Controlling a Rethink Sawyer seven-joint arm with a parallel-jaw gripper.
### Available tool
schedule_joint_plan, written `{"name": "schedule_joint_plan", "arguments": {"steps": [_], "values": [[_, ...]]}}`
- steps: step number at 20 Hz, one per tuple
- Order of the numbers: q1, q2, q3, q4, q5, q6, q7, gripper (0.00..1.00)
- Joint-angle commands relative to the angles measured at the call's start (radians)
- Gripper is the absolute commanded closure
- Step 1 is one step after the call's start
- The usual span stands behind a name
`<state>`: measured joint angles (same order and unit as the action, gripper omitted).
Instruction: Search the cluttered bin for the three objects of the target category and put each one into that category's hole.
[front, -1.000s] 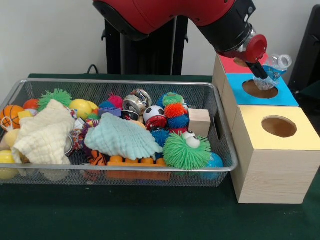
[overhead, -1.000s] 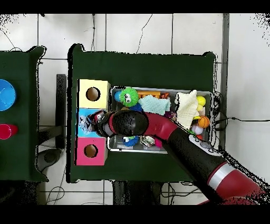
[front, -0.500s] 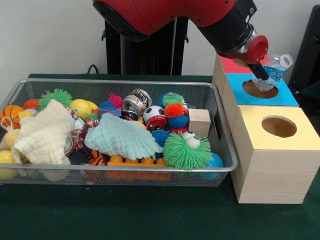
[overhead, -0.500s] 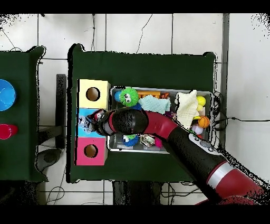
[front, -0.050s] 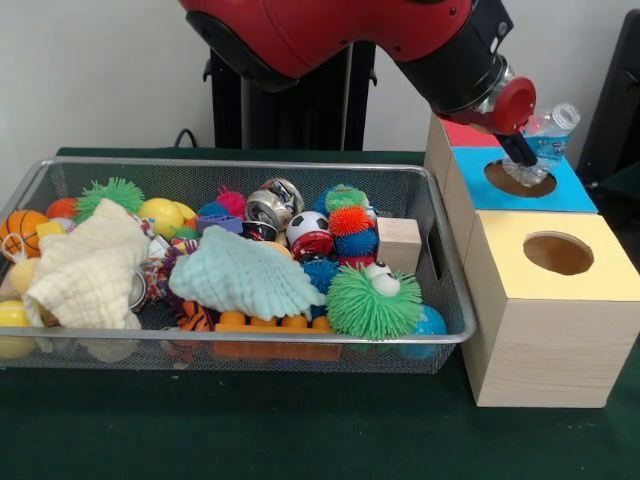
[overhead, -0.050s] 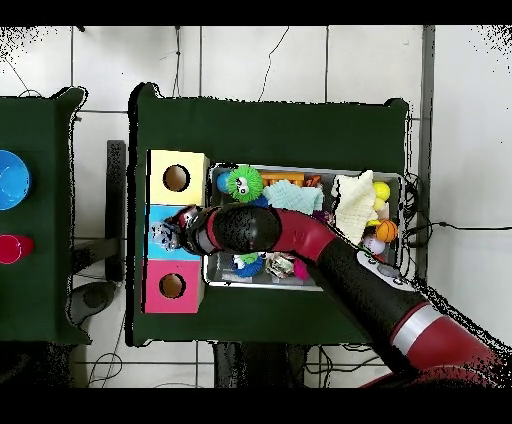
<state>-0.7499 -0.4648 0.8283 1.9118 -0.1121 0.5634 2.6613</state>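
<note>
Gripper (front, -0.050s: 522, 152) is clamped on a crumpled clear bottle (front, -0.050s: 543, 135), directly over the hole (front, -0.050s: 520, 179) in the blue box (front, -0.050s: 575, 192). Bottle is tilted, cap up and away from the arm, lower end at the hole's mouth. Red box (front, -0.050s: 462, 132) sits behind the blue one, yellow box (front, -0.050s: 600, 270) in front. Bin (front, -0.050s: 440, 260) stands beside the boxes, full of balls and cloths.

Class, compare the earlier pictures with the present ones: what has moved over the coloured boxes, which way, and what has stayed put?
The gripper has carried the crumpled clear plastic bottle slightly lower, so its bottom end now reaches the round hole of the blue-topped box. It has not let go. The wire mesh bin of toys, the yellow-topped box and the pink-topped box stayed as they were.
</note>
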Motion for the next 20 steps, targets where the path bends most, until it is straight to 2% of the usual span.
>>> {"name": "schedule_joint_plan", "arguments": {"steps": [1,9,20], "values": [[-0.004,0.032,-0.013,-0.167,-0.057,0.144,-0.223,1.0],[-0.008,0.049,0.001,-0.224,-0.073,0.197,-0.245,1.0],[-0.007,0.048,0.004,-0.215,-0.094,0.169,-0.219,1.0]]}}
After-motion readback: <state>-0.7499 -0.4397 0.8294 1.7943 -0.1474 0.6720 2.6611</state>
